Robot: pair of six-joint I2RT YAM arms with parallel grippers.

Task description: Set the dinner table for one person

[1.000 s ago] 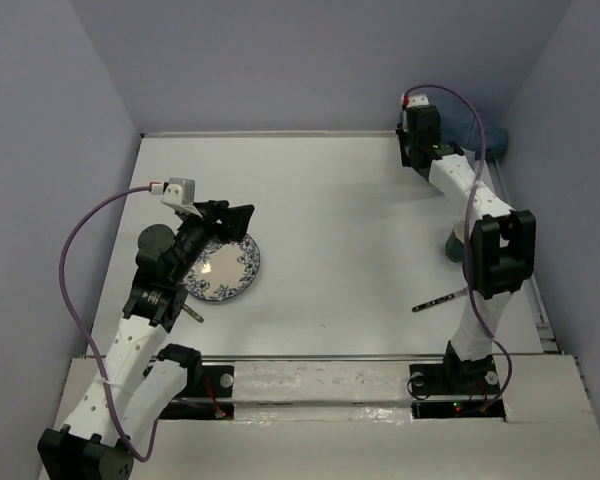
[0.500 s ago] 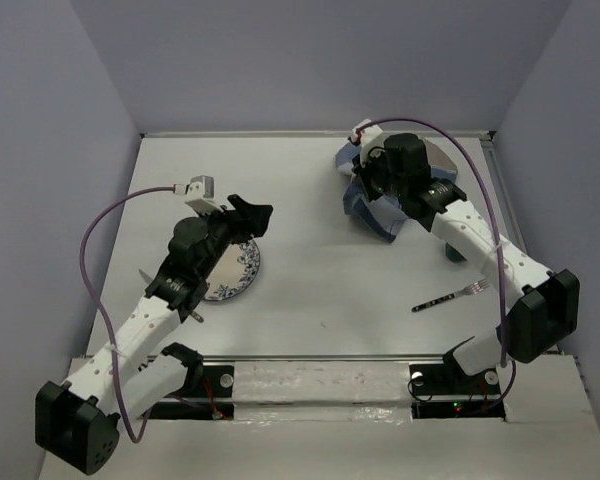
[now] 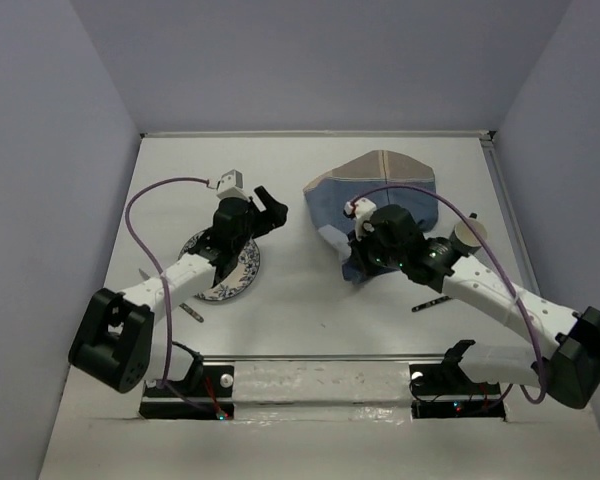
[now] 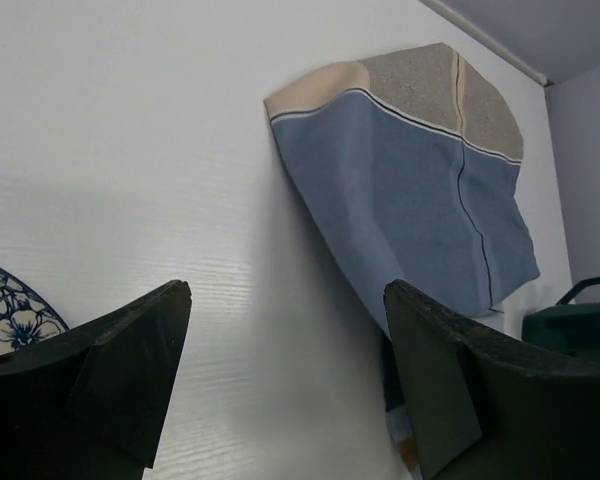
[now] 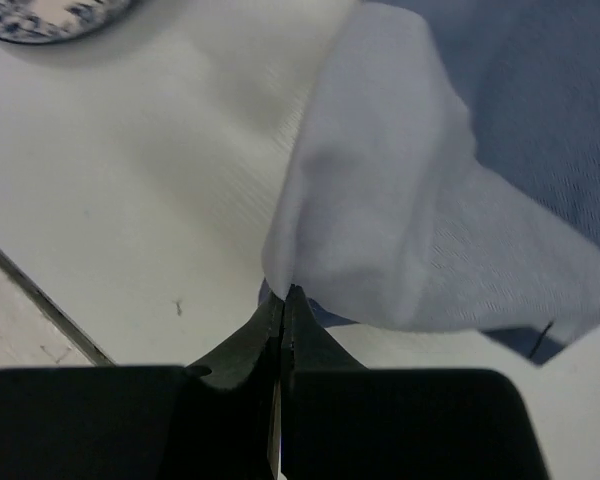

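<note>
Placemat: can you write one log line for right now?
right gripper: shut on placemat edge | left gripper: open, empty, near plate | placemat: folded over at held end, not flat on table

1. A blue cloth placemat (image 3: 385, 195) with a tan far band lies right of the counter's (image 3: 310, 320) middle, toward the far edge. Its near-left corner is raised, showing a pale underside.
2. A blue-and-white patterned plate (image 3: 242, 265) sits left of centre, well apart from the placemat.
3. A short dark utensil handle (image 3: 191, 313) lies just near-left of the plate.
4. A green mug (image 3: 467, 234) sits just beside the placemat's right side.
5. Another dark handle (image 3: 423, 306) lies nearer the near edge, on the right half.
</note>
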